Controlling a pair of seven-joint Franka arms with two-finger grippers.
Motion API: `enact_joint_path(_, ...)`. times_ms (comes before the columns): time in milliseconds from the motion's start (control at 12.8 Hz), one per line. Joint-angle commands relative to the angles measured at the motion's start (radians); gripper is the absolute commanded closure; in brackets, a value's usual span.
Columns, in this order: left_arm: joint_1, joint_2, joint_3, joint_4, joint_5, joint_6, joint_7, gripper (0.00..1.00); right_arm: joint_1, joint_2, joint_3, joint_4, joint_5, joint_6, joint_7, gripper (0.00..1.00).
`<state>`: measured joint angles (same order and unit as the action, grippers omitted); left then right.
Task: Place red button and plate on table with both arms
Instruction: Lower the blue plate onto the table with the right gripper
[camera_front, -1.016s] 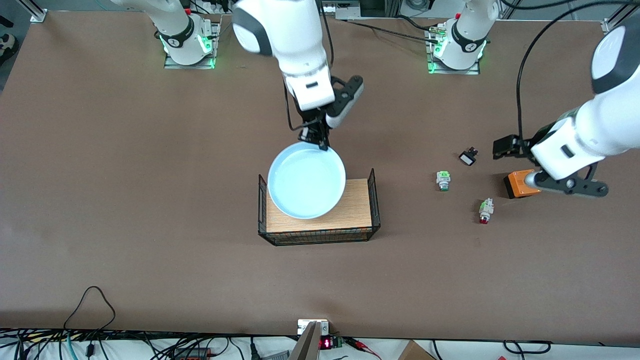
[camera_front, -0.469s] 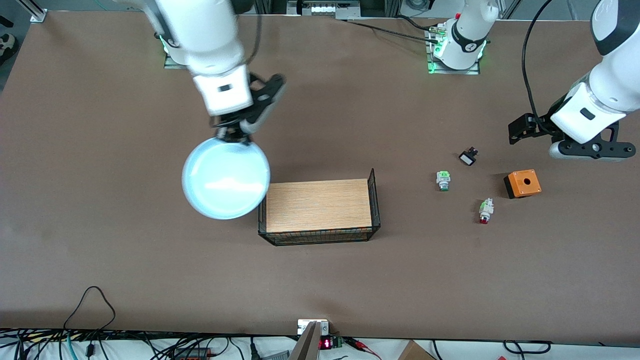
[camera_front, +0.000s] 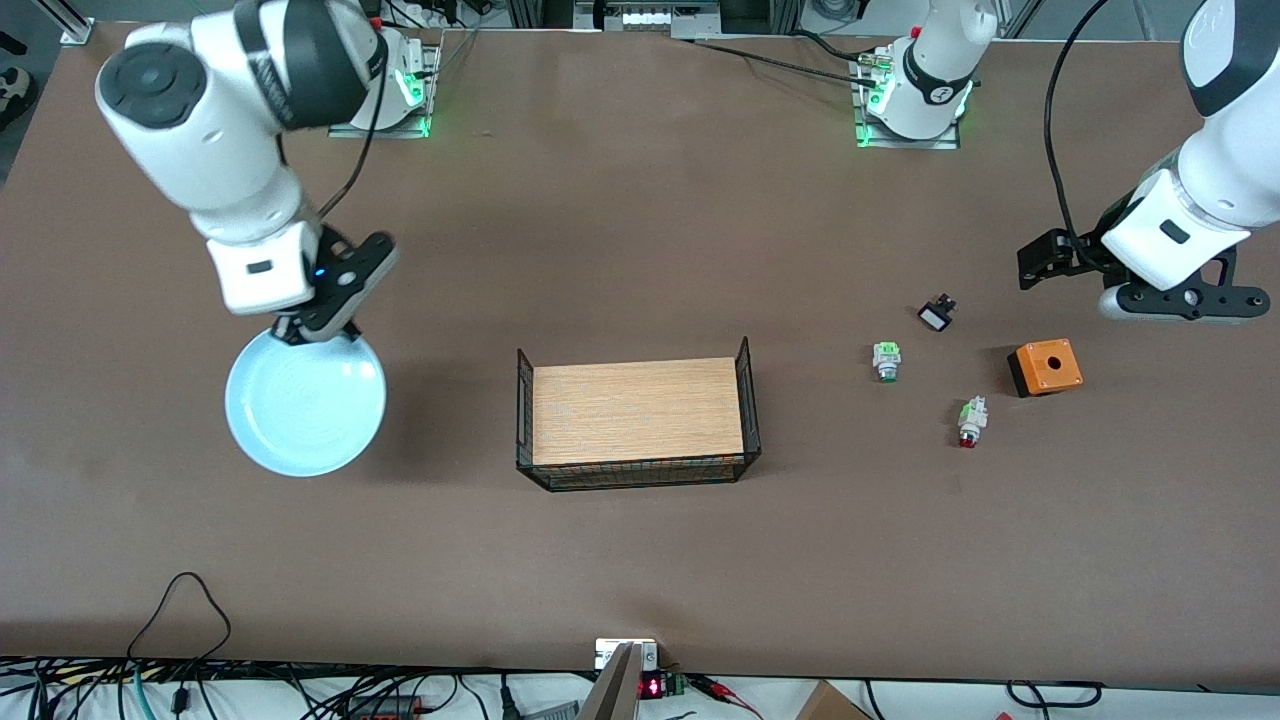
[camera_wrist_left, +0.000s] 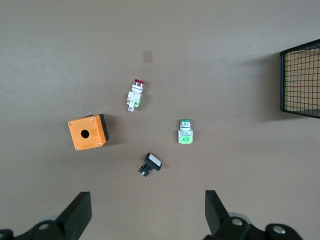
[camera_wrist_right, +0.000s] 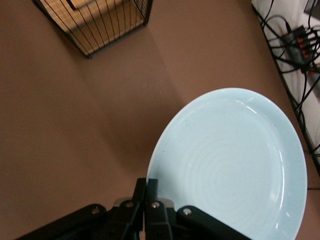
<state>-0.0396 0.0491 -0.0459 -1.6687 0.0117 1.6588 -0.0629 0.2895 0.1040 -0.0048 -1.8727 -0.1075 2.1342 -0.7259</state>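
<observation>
Front view, left of the frame: the right gripper (camera_front: 318, 333), fingers clamped on the rim of the pale blue plate (camera_front: 305, 403), holds it over the brown worktop (camera_front: 640, 250) toward the right arm's end, beside the wire rack (camera_front: 637, 415) at centre. At right, the left gripper (camera_wrist_left: 147, 215) hangs with fingers apart above the orange box (camera_front: 1045, 366). The red button (camera_front: 970, 422) lies on the worktop, lower right of the green button (camera_front: 886, 360).
</observation>
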Motion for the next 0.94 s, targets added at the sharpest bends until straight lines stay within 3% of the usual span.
enact_joint_path(0,-0.011,0.001,0.011,0.020,-0.015,-0.014,0.021,0.00,-0.064,-0.055,0.014,-0.243,0.017,0.244,-0.033,1.00)
enact_joint_path(234,-0.016,0.003,0.009,0.021,-0.016,-0.016,0.014,0.00,-0.104,0.005,0.011,-0.431,0.015,0.550,-0.076,1.00)
enact_joint_path(703,-0.017,0.003,0.009,0.021,-0.018,-0.017,0.008,0.00,-0.153,0.262,0.011,-0.577,0.014,1.036,-0.087,1.00)
enact_joint_path(859,-0.016,0.003,0.008,0.023,-0.019,-0.017,0.008,0.00,-0.145,0.310,0.011,-0.577,0.014,1.092,-0.078,0.99)
